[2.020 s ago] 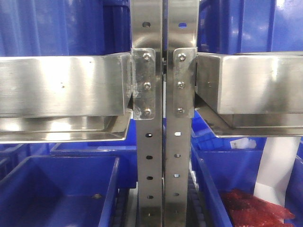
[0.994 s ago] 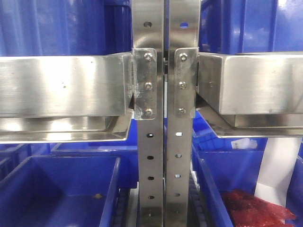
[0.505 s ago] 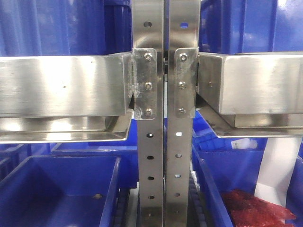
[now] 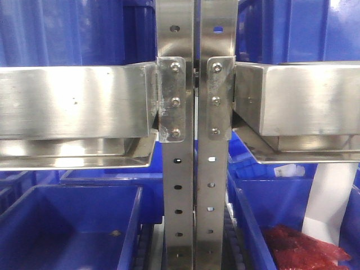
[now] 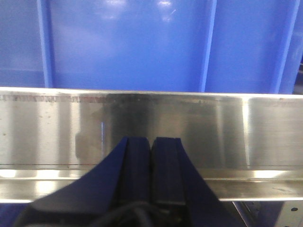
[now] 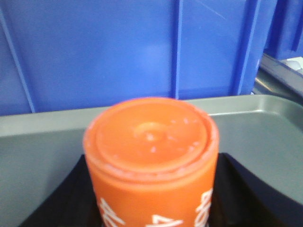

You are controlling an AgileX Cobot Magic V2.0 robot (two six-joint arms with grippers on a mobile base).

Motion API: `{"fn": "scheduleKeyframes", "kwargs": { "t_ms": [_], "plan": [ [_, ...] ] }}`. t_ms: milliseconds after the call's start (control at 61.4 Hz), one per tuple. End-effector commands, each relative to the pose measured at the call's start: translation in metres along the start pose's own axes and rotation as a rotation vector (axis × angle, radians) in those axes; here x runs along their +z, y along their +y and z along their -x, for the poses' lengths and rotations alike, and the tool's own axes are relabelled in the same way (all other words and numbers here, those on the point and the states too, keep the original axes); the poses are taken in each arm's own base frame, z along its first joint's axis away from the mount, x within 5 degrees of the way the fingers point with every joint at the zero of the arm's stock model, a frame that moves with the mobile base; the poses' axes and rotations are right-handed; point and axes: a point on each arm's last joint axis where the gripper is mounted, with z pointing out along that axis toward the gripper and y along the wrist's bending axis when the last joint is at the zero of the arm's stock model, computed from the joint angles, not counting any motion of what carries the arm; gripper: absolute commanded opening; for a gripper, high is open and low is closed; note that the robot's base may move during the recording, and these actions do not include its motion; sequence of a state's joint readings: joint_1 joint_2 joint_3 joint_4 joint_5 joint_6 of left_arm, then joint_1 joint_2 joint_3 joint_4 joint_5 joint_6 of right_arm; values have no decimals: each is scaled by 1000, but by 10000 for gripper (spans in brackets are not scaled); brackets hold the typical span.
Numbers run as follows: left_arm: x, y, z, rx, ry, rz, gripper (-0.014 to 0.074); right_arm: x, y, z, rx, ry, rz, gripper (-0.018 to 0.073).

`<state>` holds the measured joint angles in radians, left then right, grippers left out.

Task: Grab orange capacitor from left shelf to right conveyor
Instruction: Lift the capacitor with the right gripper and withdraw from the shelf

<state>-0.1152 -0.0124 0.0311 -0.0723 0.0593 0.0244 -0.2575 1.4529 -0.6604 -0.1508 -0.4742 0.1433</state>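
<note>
The capacitor [image 6: 151, 156] stands upright in my right claw [image 6: 156, 194]. The dark fingers [image 6: 57, 201] press on both its sides. A grey tray [image 6: 265, 127] lies under the capacitor, and a blue bin [image 6: 118, 52] is behind it. My left claw [image 5: 151, 142] is squeezed together, holding nothing, facing a shiny shelf rail [image 5: 213, 118].

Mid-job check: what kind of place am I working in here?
Most likely a factory or warehouse parts-storage area. There is a stainless-steel rack with perforated, bolted uprights, blue plastic bins sit on its levels, and an orange capacitor shows with a grey tray behind it.
</note>
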Motion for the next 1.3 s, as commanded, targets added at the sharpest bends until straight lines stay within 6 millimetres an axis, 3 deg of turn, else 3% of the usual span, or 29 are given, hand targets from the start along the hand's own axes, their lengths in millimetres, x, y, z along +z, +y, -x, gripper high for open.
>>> {"fn": "scheduleKeyframes", "kwargs": {
  "t_ms": [0,326,717,896,1287],
  "plan": [
    [-1,0,10,-2,-100,4,-127,-12,3,39,-34,-200,22,111],
    [-1,0,10,-2,-100,4,-127,-69,31,74,-47,-222,96,109],
    [-1,0,10,-2,-100,4,-127,-163,84,84,-67,-143,392,109],
    [-1,0,10,-2,-100,4,-127,-197,83,86,-66,-151,469,109],
    [-1,0,10,-2,-100,4,-127,-256,52,88,-23,-304,476,109]
  ]
}}
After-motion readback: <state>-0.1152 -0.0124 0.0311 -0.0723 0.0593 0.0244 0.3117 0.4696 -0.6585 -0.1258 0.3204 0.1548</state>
